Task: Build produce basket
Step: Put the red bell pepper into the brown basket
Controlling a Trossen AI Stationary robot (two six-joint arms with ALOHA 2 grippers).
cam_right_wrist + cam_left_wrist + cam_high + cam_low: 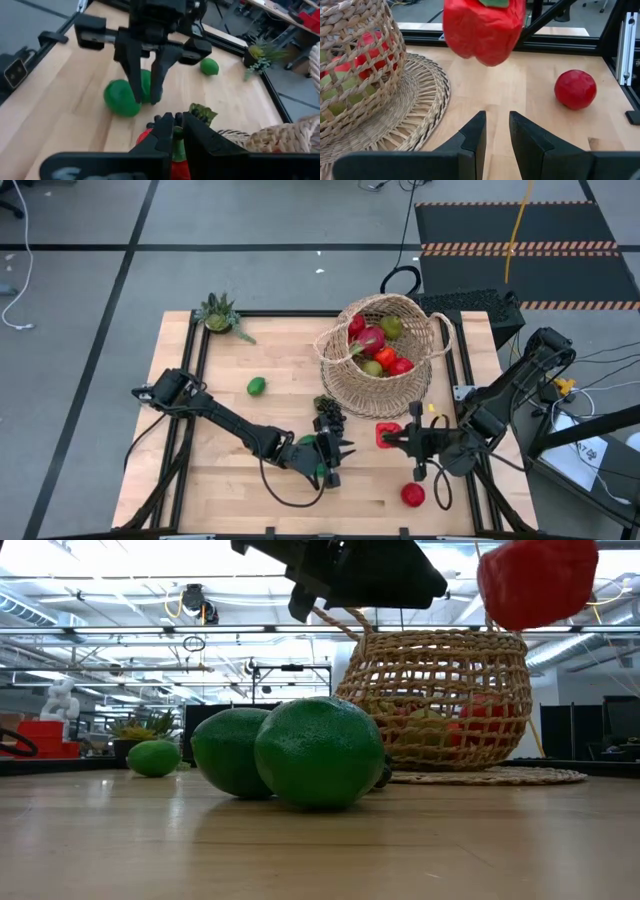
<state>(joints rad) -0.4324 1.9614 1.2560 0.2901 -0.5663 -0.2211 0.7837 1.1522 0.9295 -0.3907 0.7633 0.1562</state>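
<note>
The wicker basket (385, 370) stands upright at the far right on a flat woven mat (420, 100), with several toy fruits inside. My right gripper (175, 121) is shut on a red toy pepper (388, 436), which hangs in the air just near of the basket (440, 700). My left gripper (496, 122) hovers with a narrow gap and nothing between its fingers, above two green limes (320, 750) lying on the table. Dark grapes (328, 412) lie beside the mat. A red apple (575, 89) and another lime (256, 386) rest on the wood. My right gripper pinches the pepper's green stem end (200, 114) between its two fingers. The fingers slant down at it from the table's right side. The pepper (535, 580) hangs below them, lifted well clear of the table.
A small spiky potted plant (220, 315) stands at the far left corner. Black frame rails (195, 370) run along the table's edges. Bare wood (230, 480) lies at the near left.
</note>
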